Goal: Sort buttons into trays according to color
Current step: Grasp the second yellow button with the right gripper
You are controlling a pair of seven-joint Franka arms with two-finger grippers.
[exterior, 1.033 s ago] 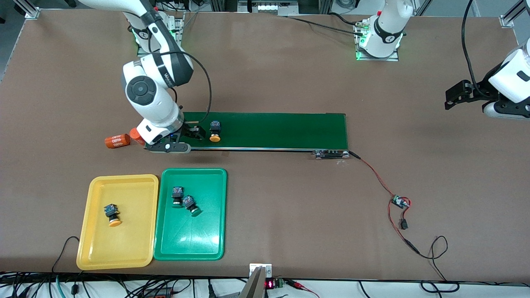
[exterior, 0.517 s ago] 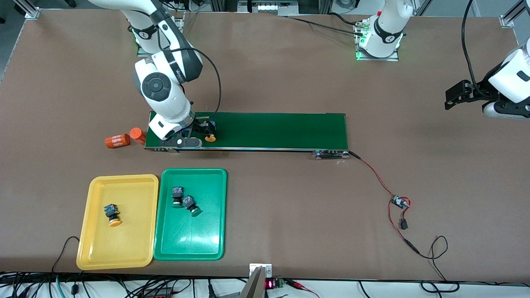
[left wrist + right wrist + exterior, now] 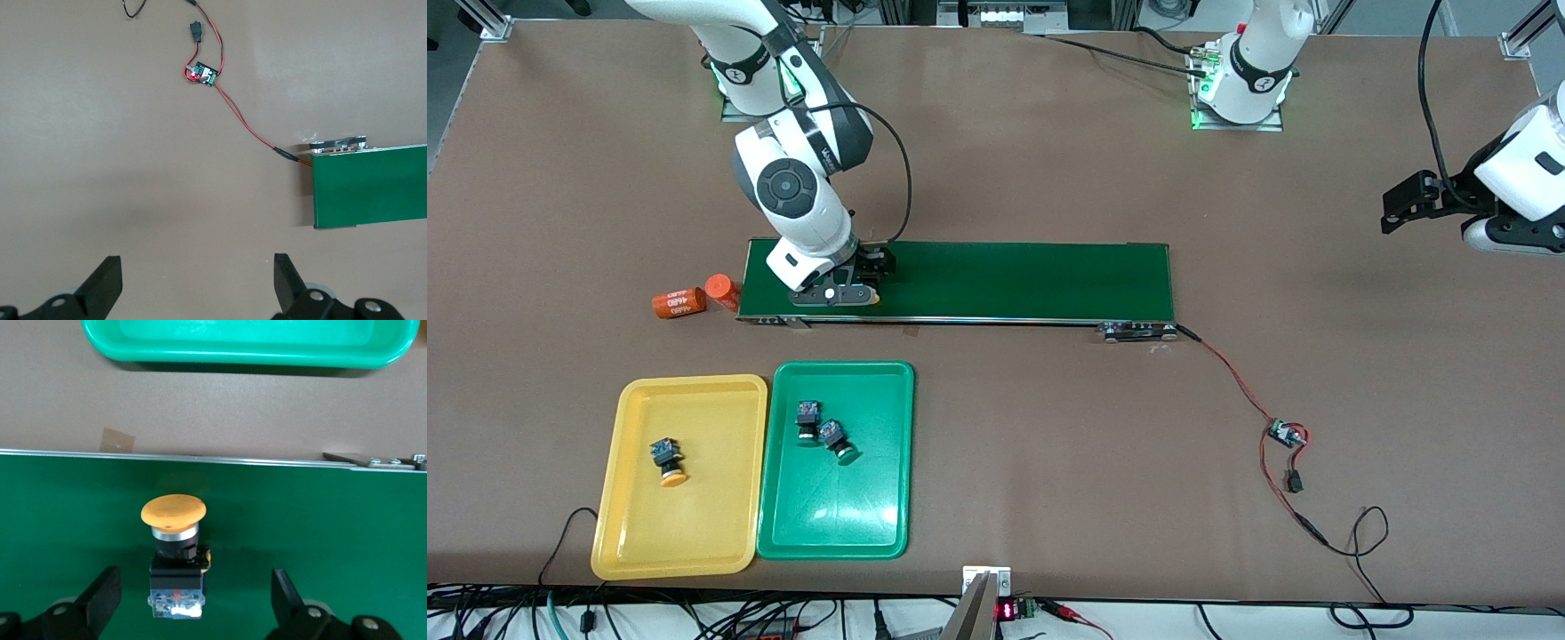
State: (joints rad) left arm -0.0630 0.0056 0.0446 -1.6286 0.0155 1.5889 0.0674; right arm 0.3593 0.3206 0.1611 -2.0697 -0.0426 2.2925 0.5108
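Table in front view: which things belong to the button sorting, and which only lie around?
Belong to the job:
- yellow-capped push-button on the belt, under the open right gripper
- yellow-capped button in the yellow plastic tray
- two green-capped buttons in the green plastic tray

Lying about:
- two orange cylinders
- small circuit board with red wires

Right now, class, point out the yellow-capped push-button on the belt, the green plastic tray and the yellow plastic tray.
yellow-capped push-button (image 3: 173, 510), right wrist view, cap top.
green plastic tray (image 3: 836, 524), front view, bare floor.
yellow plastic tray (image 3: 685, 533), front view, bare floor.
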